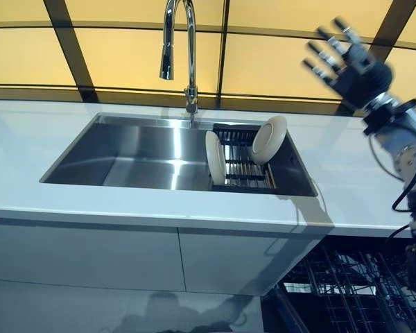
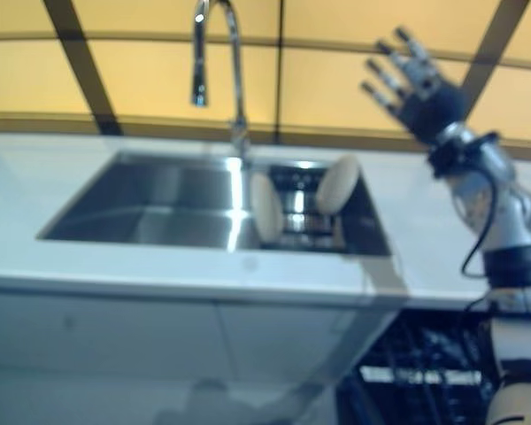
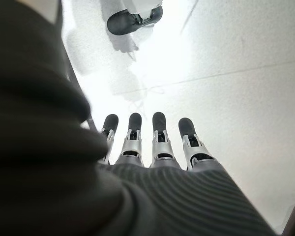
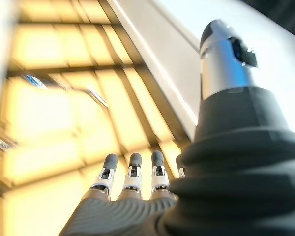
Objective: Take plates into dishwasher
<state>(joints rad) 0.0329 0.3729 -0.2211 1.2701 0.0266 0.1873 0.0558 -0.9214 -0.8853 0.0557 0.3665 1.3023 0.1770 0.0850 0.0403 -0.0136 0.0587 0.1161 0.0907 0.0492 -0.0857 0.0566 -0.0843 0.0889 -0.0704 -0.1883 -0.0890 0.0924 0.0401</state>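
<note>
Two white plates stand on edge in a black rack (image 1: 244,165) in the right part of the steel sink (image 1: 139,149). One plate (image 1: 214,157) is at the rack's left side, the other plate (image 1: 269,139) leans at its far right. My right hand (image 1: 347,62) is raised high above the counter to the right of the sink, fingers straight and spread, holding nothing. It also shows in its own wrist view (image 4: 132,182). My left hand (image 3: 152,142) shows only in the left wrist view, hanging over the floor, fingers straight, empty.
A tall chrome faucet (image 1: 179,48) stands behind the sink. The white counter (image 1: 28,146) runs left and right of it. The open dishwasher's dark wire rack (image 1: 347,291) is at the lower right, below the counter.
</note>
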